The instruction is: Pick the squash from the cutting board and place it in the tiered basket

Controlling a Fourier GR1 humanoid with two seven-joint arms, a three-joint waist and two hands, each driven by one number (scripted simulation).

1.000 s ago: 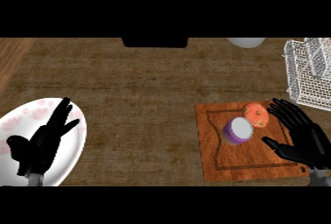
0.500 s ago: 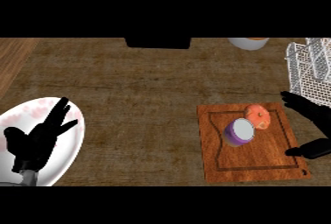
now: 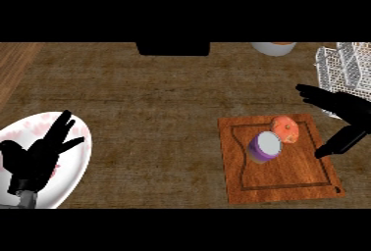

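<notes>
squash (image 3: 286,128): on the cutting board (image 3: 290,174), far end, just beside a purple jar (image 3: 264,146) | right hand (image 3: 350,110): open, fingers spread, near the squash, not touching | left hand (image 3: 39,154): open, resting over plate (image 3: 69,174) | handling: probably light, stiff, smooth, may roll; better to grasp across its middle, away from the jar

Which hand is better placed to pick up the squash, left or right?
Right. The right hand is open just beside the right edge of the cutting board, near the squash. The left hand rests open over the plate, far on the other side.
</notes>
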